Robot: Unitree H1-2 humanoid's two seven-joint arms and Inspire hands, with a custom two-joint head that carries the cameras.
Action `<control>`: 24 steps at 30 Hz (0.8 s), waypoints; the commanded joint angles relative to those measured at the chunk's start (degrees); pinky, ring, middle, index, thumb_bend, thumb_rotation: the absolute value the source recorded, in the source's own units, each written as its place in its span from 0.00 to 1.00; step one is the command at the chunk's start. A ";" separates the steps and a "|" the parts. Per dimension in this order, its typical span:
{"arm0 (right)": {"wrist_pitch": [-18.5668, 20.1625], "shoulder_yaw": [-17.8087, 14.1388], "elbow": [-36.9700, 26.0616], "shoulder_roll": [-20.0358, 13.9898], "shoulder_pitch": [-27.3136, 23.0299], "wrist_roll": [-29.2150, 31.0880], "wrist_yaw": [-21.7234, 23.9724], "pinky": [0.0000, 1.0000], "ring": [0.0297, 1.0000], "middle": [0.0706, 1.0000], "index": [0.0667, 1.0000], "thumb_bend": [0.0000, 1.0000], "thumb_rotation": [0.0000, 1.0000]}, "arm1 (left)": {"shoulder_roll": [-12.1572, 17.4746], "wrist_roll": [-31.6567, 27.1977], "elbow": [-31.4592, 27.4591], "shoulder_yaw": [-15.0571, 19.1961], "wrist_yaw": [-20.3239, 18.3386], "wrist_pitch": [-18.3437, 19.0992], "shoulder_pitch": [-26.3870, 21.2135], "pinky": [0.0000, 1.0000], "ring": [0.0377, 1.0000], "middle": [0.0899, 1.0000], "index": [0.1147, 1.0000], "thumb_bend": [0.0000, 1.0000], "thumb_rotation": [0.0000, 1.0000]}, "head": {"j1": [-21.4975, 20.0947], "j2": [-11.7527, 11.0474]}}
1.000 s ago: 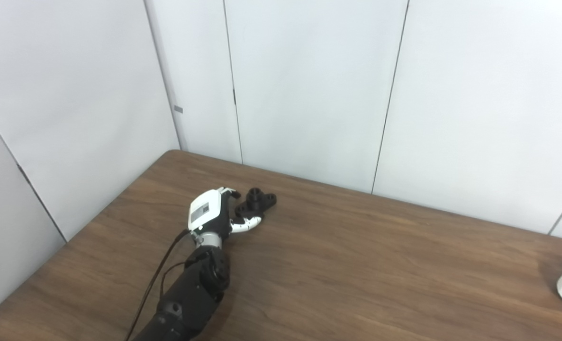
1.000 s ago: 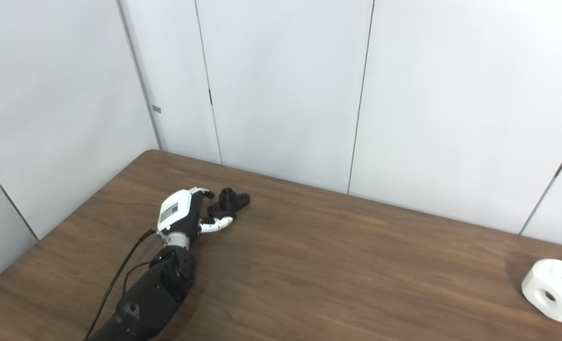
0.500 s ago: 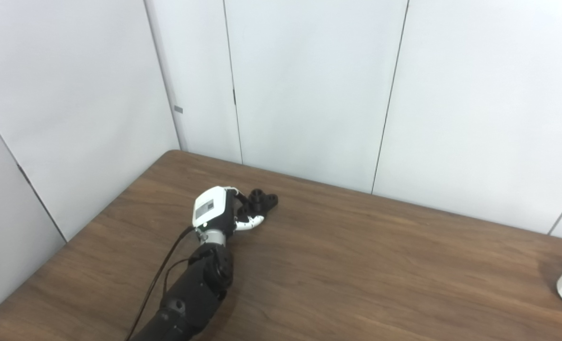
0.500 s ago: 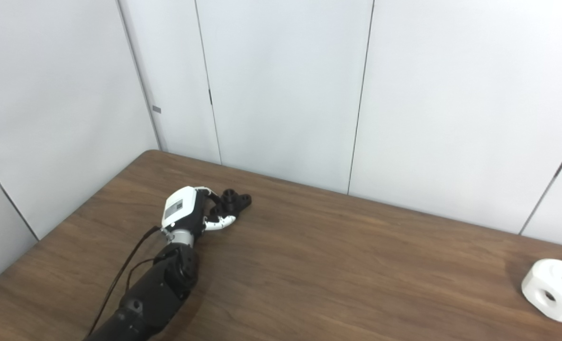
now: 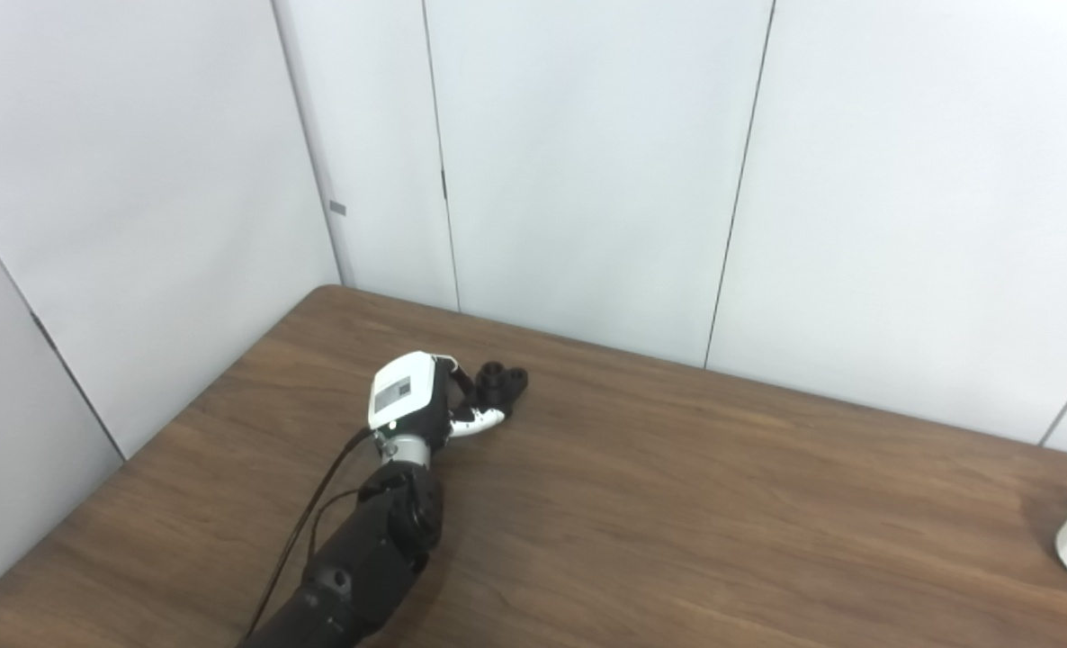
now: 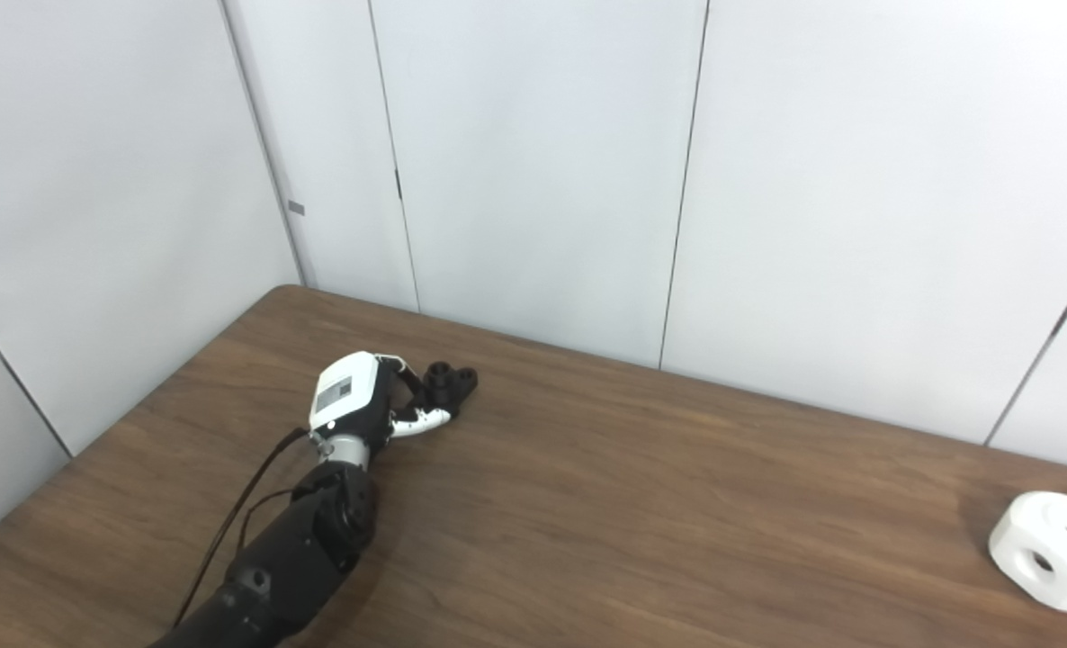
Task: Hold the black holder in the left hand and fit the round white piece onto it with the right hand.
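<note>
The black holder (image 5: pixel 504 382) rests on the wooden table (image 5: pixel 677 504) near its far left corner. My left hand (image 5: pixel 412 398) reaches it from the near side. Its fingers and white thumb are closed around the holder's near end, which they hide; the far end, with its round sockets, sticks out to the right. The holder still seems to touch the tabletop. The round white piece (image 6: pixel 1049 551), a chunky block with round holes, lies far off at the table's right edge with nothing holding it. My right hand is out of the picture.
White wall panels (image 5: pixel 587 180) stand close behind the table and along its left side. A black cable (image 6: pixel 228 531) runs along my left forearm. Bare wood stretches between the holder and the white piece.
My left hand has slid forward and closed its fingers and thumb on the holder, which has turned a little. The white piece has not moved.
</note>
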 commanded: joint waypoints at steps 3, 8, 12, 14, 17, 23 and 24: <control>1.38 -0.17 0.10 -0.26 0.54 -0.61 -0.10 0.66 0.80 0.85 0.85 0.49 0.65 | -0.33 0.33 -1.94 -2.83 -5.72 0.39 2.40 0.90 0.85 0.78 0.42 0.52 0.05 | -1.10 0.34; 1.28 -0.06 0.13 0.02 0.07 -0.77 -0.41 0.64 0.78 0.83 0.84 0.49 0.64 | 1.05 1.14 -7.01 -5.13 -9.31 -0.59 3.23 0.93 0.86 0.78 0.41 0.52 0.05 | -2.20 0.57; -0.03 -0.20 0.72 0.37 -0.19 -0.24 -0.81 0.59 0.74 0.80 0.82 0.49 0.62 | 2.01 2.12 -10.14 -7.64 -12.00 -1.79 3.58 0.89 0.85 0.79 0.41 0.52 0.06 | -3.03 0.77; 0.21 0.04 0.40 0.52 -0.29 -0.63 -1.00 0.59 0.74 0.80 0.82 0.48 0.60 | 1.94 1.93 -11.84 -8.24 -13.15 -2.27 3.84 0.89 0.85 0.79 0.41 0.52 0.06 | -3.59 0.90; -0.30 0.25 0.55 0.82 -0.38 -0.73 -1.41 0.60 0.75 0.81 0.82 0.48 0.60 | 1.85 2.41 -14.17 -9.56 -14.77 -3.60 4.10 0.90 0.86 0.79 0.41 0.52 0.05 | -4.43 1.04; -0.40 0.70 0.04 1.78 -0.48 -0.79 -2.12 0.59 0.75 0.81 0.81 0.49 0.60 | 1.59 3.80 -16.58 -11.90 -16.14 -7.34 4.19 0.88 0.85 0.78 0.41 0.52 0.05 | -6.54 1.33; -0.42 0.74 -0.07 1.91 -0.52 -0.68 -2.13 0.59 0.75 0.81 0.81 0.48 0.59 | 1.45 3.72 -17.05 -12.16 -16.55 -7.98 4.25 0.88 0.85 0.78 0.41 0.52 0.05 | -6.80 1.36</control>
